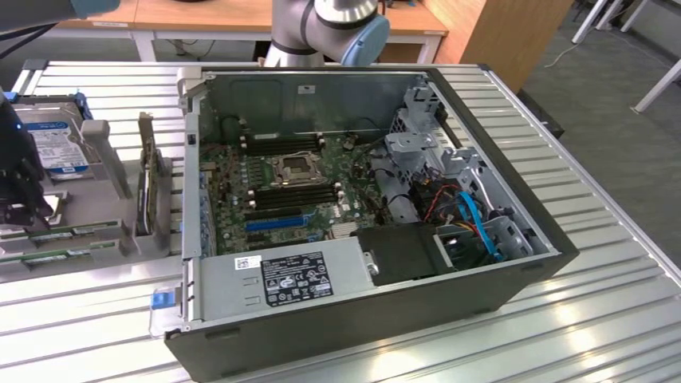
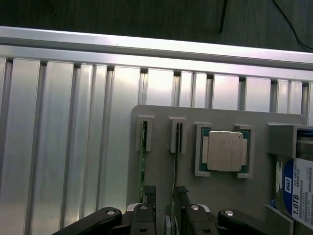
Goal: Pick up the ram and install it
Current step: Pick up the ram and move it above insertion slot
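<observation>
Though it's ungripped, ram (image 2: 175,164) stands (edgewise).

Open computer case (image 1: 383,323) sits on slatted metal table (image 1: 596,335).

I see a ribbed metal tabletop (image 1: 596,263) with bright light glinting off it. Behind it stand wooden desks (image 1: 213,16) on white legs (image 1: 143,44) and a wooden panel (image 1: 500,32). Grey carpet floor (image 1: 607,88) runs along the exterior view's right, a pale cable (image 1: 556,57) lying on it.
</observation>
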Controlling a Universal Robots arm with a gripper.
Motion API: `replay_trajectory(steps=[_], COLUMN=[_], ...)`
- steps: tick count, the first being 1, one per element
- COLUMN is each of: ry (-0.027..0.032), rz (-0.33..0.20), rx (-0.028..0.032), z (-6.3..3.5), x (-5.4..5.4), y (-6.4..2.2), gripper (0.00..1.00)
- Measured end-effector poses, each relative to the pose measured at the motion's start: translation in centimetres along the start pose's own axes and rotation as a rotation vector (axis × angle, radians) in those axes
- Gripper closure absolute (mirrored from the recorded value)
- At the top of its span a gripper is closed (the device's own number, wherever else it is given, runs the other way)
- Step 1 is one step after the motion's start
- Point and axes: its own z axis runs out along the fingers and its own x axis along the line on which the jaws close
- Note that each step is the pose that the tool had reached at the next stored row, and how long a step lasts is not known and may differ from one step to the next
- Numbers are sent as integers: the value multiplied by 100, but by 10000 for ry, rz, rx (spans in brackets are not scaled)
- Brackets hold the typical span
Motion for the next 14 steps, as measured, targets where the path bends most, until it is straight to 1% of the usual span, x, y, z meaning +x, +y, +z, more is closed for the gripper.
replay_trajectory(steps=[6,14], ry=[1,0], rz=[0,0], rx=[-1,-1], z=[39,45], x=[1,1], y=[-1,-2], gripper=[71,71])
